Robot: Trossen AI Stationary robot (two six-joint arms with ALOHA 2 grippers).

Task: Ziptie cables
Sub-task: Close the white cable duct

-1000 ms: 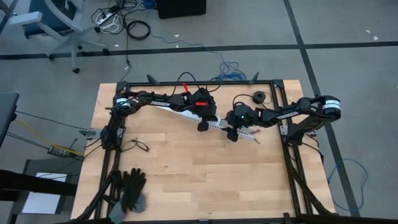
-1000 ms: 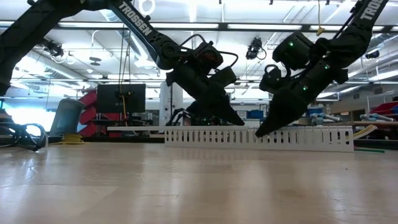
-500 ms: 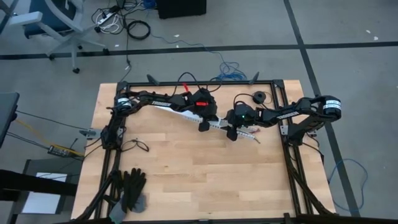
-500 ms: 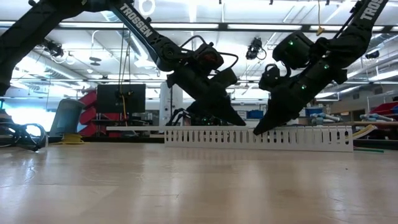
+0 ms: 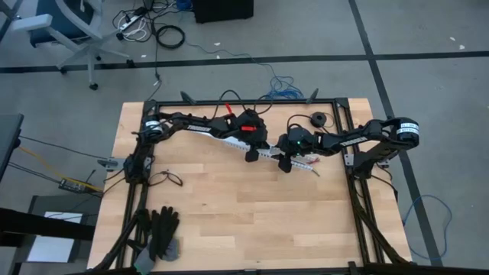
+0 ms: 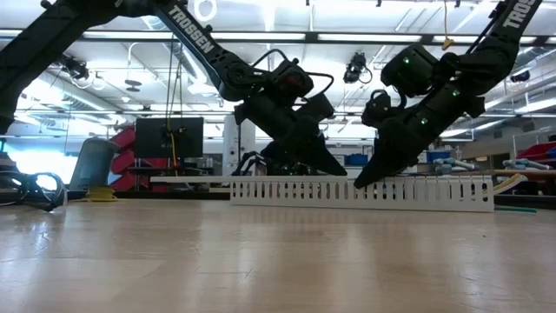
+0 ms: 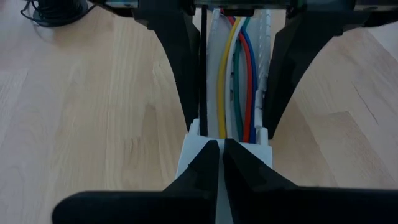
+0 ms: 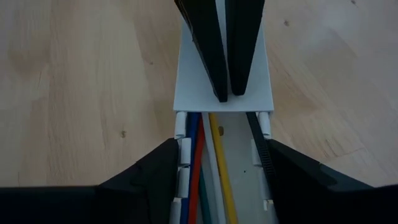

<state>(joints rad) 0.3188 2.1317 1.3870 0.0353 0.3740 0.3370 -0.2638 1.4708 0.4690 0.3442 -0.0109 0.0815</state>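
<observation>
Inside the white slotted channel (image 8: 239,140) lie the cables (image 7: 236,93) (yellow, green, red, blue). Left gripper (image 7: 221,163) pinched closed; right gripper (image 8: 221,165) straddles the channel, slightly narrower than before.

Left hand (image 5: 250,156) pinched closed; right hand (image 5: 284,163) fingers spread, facing it.

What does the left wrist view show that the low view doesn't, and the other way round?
Only the left wrist view shows the cables, yellow, green, blue, red and white, lying inside the open channel, with the right gripper's fingers spread to either side of it.

Only the low view shows the channel's slotted side wall and the room behind the table.

Both show the left gripper with its fingers shut, pressed down on the channel's cover, and the right gripper at the channel.
</observation>
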